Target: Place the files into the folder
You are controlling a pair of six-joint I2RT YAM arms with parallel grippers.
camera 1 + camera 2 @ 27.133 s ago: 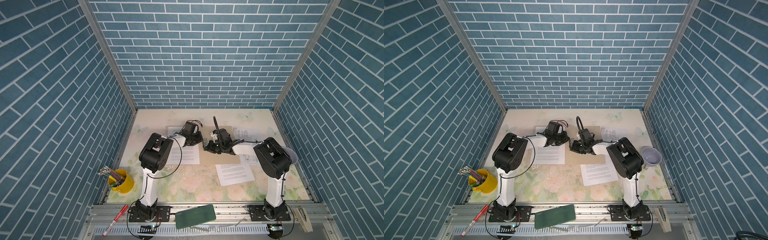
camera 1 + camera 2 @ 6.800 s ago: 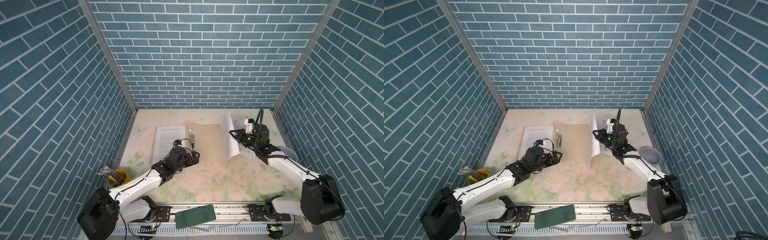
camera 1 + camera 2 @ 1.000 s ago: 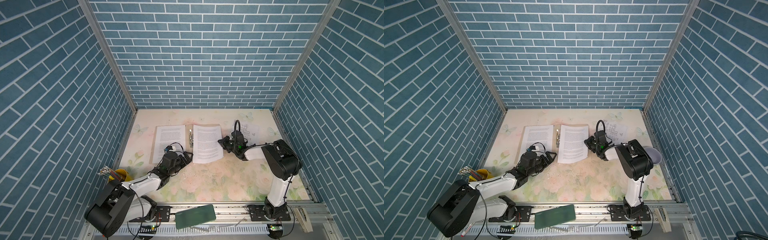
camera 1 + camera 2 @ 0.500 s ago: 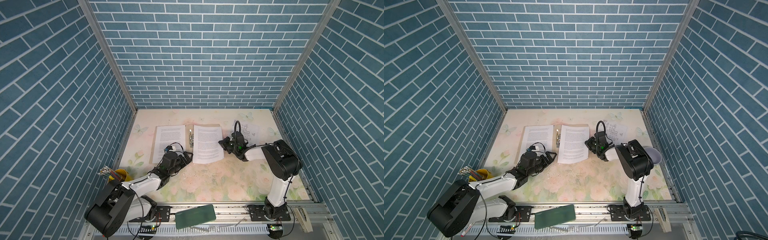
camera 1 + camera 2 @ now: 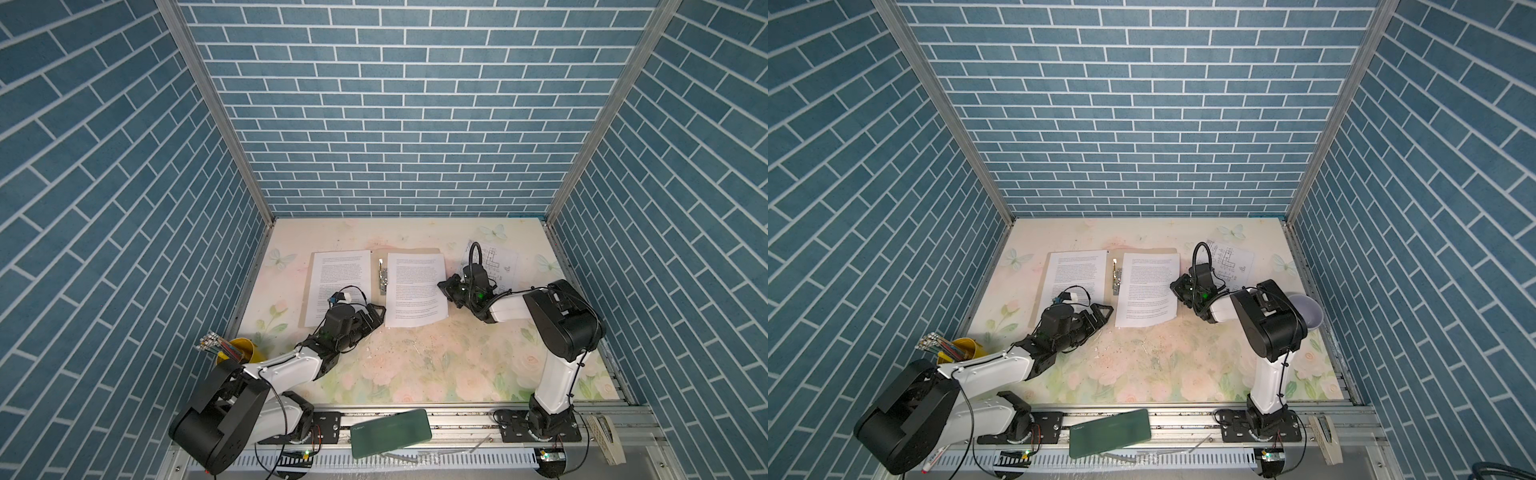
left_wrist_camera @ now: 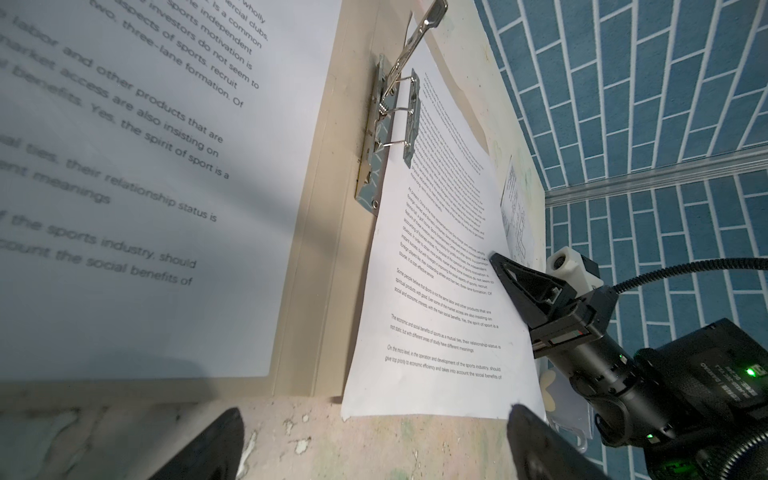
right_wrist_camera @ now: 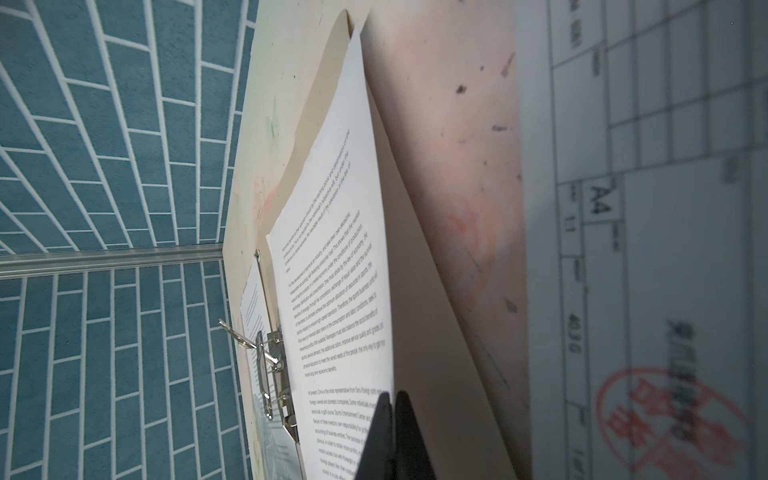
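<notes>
lying open, the folder holds a left word page and a right word page, the drawing page sits beside it, the right gripper is closed tight at the right word page's edge, and the left gripper is spread wide.

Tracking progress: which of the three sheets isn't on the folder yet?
The line-diagram sheet, flat on the table right of the folder. The left text sheet and right text sheet lie on the open folder.
</notes>
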